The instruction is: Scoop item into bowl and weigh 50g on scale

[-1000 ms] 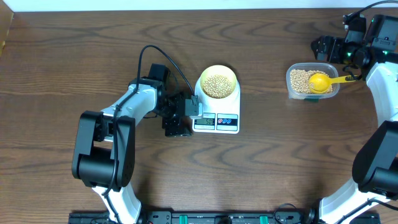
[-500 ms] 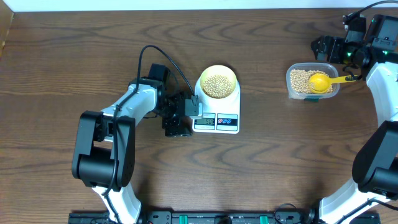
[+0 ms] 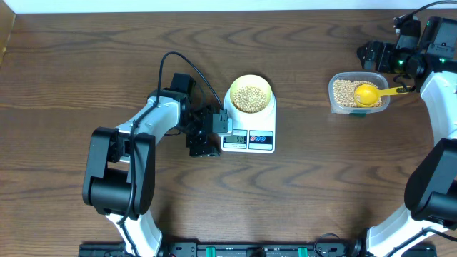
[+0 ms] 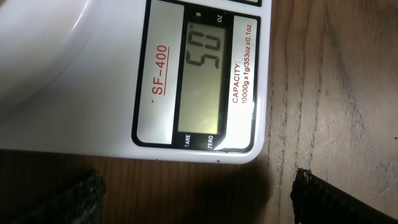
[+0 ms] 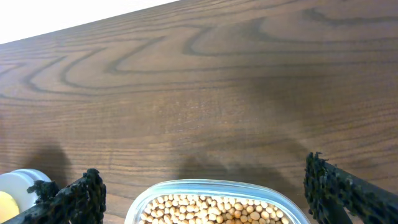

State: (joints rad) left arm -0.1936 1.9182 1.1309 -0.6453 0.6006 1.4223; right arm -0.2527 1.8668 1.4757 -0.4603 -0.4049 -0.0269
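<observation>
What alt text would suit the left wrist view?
A white rectangular digital kitchen scale fills most of the view, its grey LCD display reading 50. The open left gripper's two black fingertips frame the bottom edge, over a dark brown wooden table.

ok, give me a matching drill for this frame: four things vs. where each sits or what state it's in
Things:
1. bowl
2. yellow scoop
3. scale display
4. left gripper

Place or state:
A. lying on the heap in the clear tub
B. reads 50
C. open, holding nothing, beside the scale
D. on the scale, holding beans

Pairs: 1-D, 2-A, 3-B, 4-C
</observation>
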